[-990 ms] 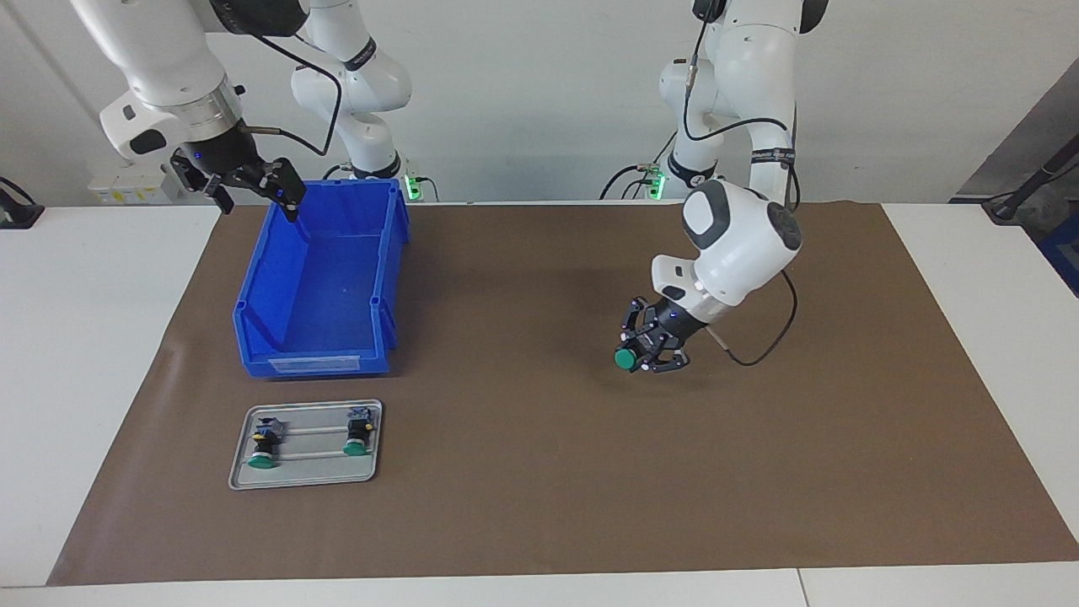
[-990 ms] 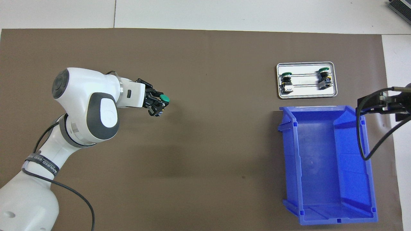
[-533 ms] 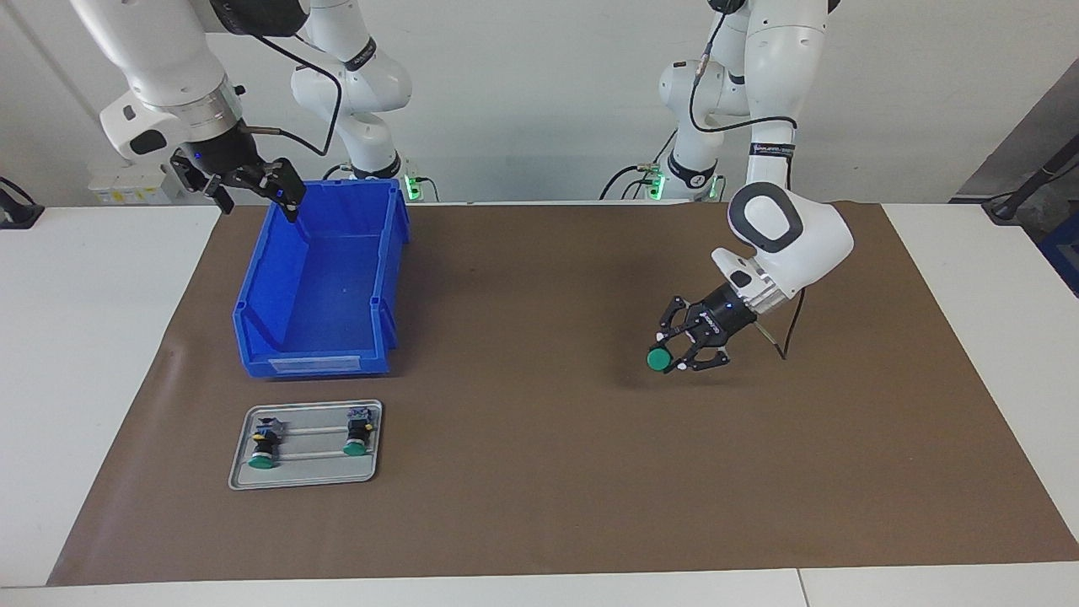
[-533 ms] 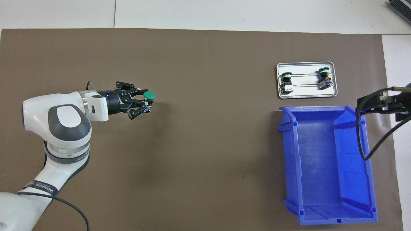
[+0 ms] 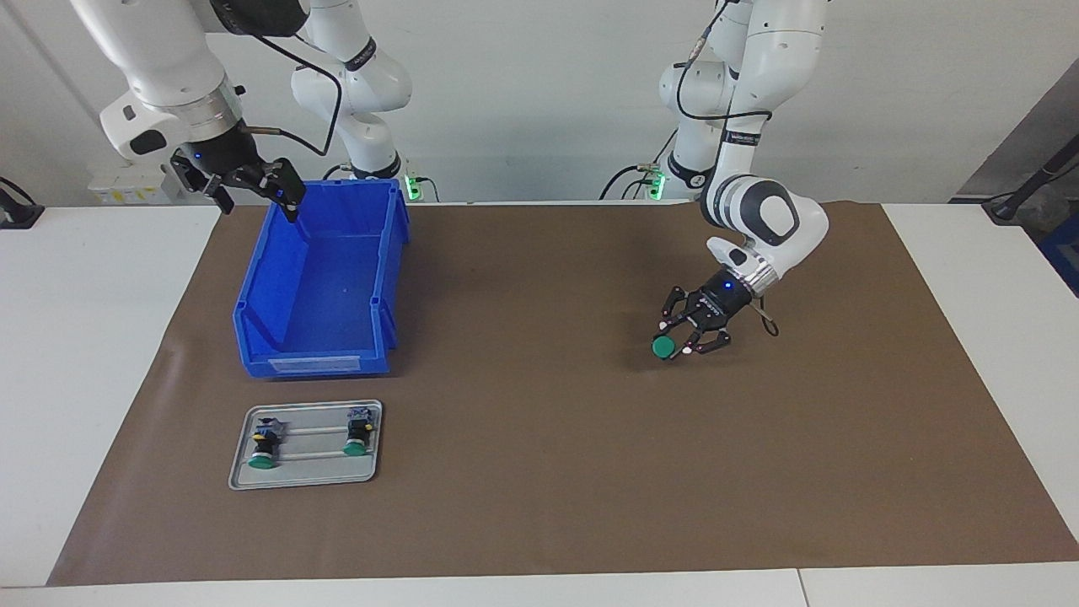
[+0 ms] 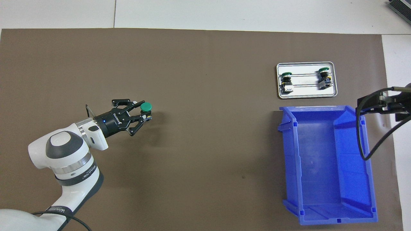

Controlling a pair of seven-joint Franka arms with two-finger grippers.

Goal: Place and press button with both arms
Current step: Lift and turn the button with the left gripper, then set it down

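Your left pincer [image 5: 684,335] is partly closed and grips the button [image 5: 663,346] by its dark body, with the green cap pointing out past the fingertips. It hangs low over the brown mat [image 5: 539,472], toward the left arm's end of the bench [image 5: 101,354]. The button does not touch the mat yet.

Your right pincer [image 5: 253,190] is wide open and holds nothing. It waits over the blue bin [image 5: 320,295], at the edge farthest from the robots.

Two more buttons [image 5: 263,447] lie on a small grey tray [image 5: 305,479], just beside the bin and farther from the robots.

Here is what could go wrong, as a guess. The button is tilted in your grip, so if you let go now it may fall on its side and roll. Then the cap would not face up for pressing. The grip is only on the small body, so a quick swing could make the button slip out. And if the right arm comes over to press while the left pincer is close by, the two could bump. Press off-centre and the button may tip over.
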